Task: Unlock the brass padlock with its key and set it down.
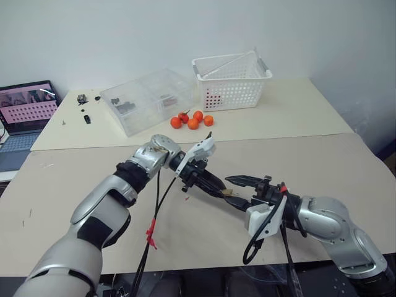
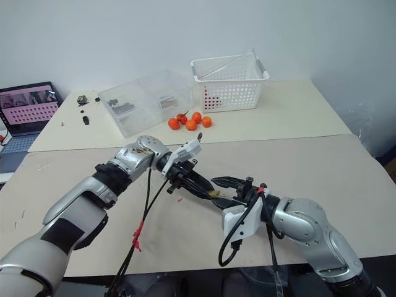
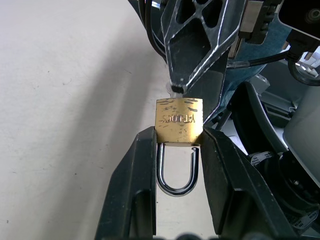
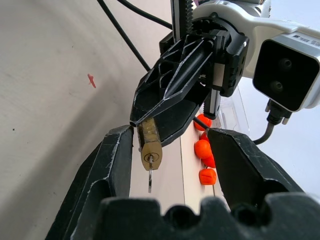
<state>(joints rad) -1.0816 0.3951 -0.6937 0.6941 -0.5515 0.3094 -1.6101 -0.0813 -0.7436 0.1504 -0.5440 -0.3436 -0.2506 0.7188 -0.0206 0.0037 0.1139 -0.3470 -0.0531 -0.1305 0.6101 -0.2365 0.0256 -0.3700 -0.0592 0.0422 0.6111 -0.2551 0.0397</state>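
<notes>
Padlock (image 3: 179,119) is pinched by its sides in the left gripper (image 3: 177,150), above the table's (image 1: 346,161) middle, key (image 4: 150,180) already in the keyhole. Right gripper (image 4: 170,145) is partly open around it, gripping nothing. Risk: off-centre closing could push the key or twist the padlock loose. At 12 o'clock: clear box (image 1: 148,99) holds small dark parts, white basket (image 1: 232,80) has something red in it.

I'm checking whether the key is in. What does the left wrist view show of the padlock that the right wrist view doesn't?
Left wrist view: the padlock face-on, with its engraving and its shackle, which looks open. Right wrist view: its underside with a key in the keyhole, plus oranges and a red scrap on the table. Both: the left claw gripping the brass body, the right claw open beside it.
</notes>
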